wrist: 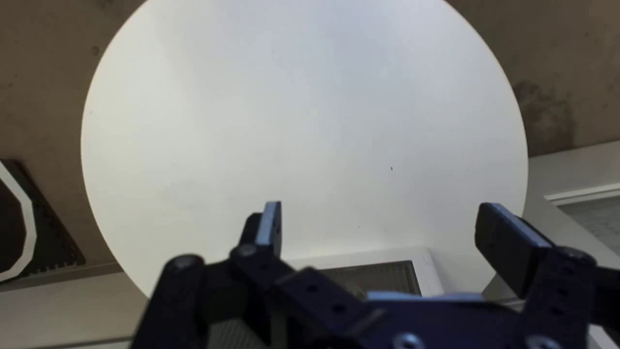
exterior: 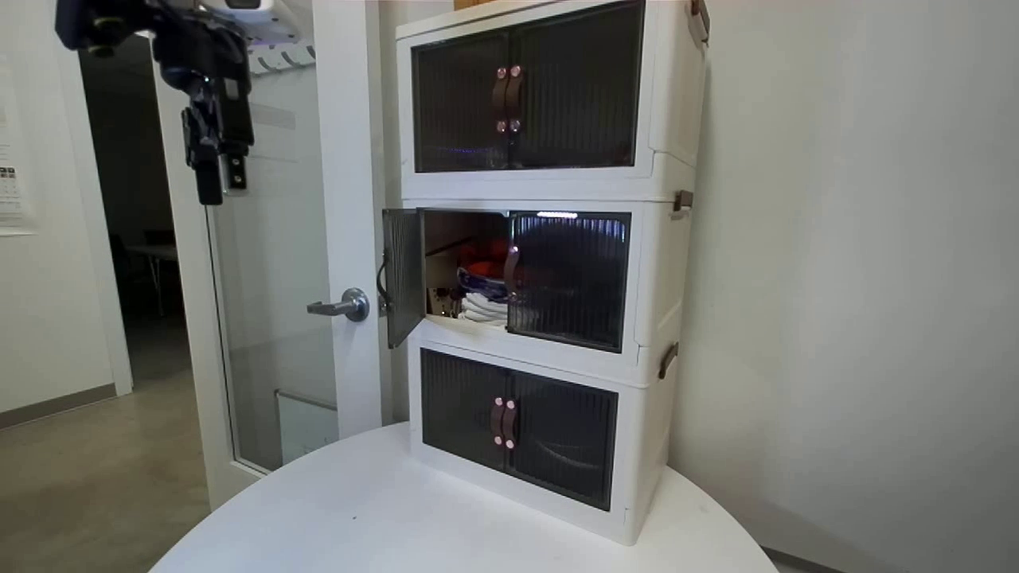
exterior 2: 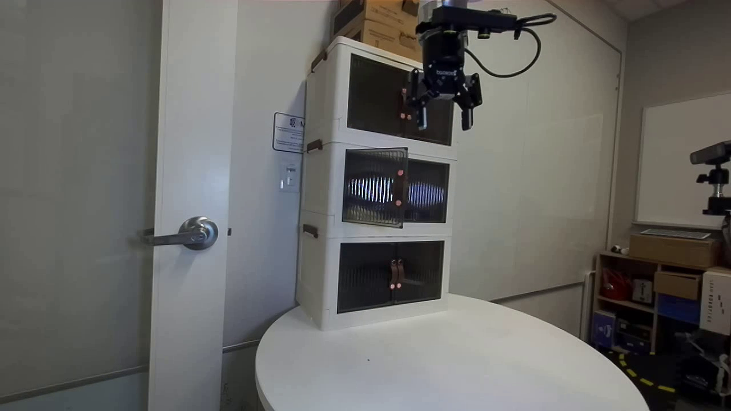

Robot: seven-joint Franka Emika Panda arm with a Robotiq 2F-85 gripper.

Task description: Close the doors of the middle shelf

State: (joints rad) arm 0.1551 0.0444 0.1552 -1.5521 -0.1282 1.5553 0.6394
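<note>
The middle shelf (exterior: 649,278) is the centre box of a white three-box cabinet. Its door (exterior: 405,274) beside the room door stands swung out, showing folded cloth and other items inside; it also shows partly open in an exterior view (exterior 2: 374,188). The second middle door (exterior: 569,282) looks shut or nearly shut, with a brown strap handle; it also shows in an exterior view (exterior 2: 428,191). My gripper (exterior 2: 445,119) is open and empty, pointing down, in front of the cabinet at top-shelf height. It also shows in an exterior view (exterior: 221,179) and in the wrist view (wrist: 387,220), touching nothing.
The cabinet stands on a round white table (wrist: 300,121). The top shelf doors (exterior: 573,87) and bottom shelf doors (exterior: 565,438) are shut. A room door with a lever handle (exterior: 338,305) is close to the open shelf door. Cardboard boxes (exterior 2: 382,28) sit on top of the cabinet.
</note>
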